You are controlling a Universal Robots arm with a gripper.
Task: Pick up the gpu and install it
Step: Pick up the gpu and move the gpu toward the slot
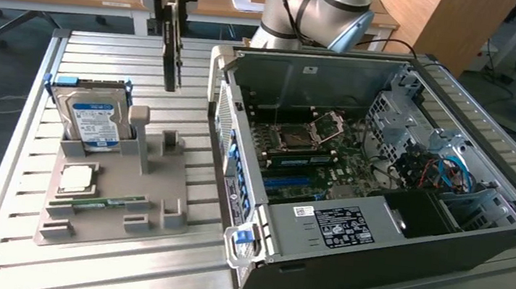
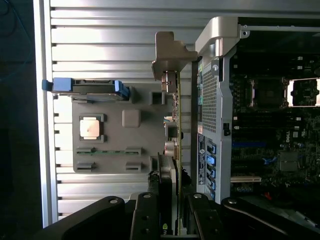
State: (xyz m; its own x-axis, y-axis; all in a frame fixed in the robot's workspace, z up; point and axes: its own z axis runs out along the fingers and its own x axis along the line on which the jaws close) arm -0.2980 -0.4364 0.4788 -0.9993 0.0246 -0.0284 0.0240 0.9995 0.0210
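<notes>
Exterior view: claw point(image 1: 177, 5) clamped on the gpu point(image 1: 172, 62), hanging edge-on above the bench point(image 1: 127, 268) beside the open computer case point(image 1: 401, 256). Risk: tilt in the grip could knock it against the case wall.

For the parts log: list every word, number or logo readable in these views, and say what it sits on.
Little text reads clearly.
Blue label on the hard drive: print too small to read.
Black label on the power supply: blurred.
White sticker beside that label: blurred.
Motherboard markings: "DELL".
The gpu, held in the tool: seen edge-on, NVIDIA logo near the fingers.
</notes>
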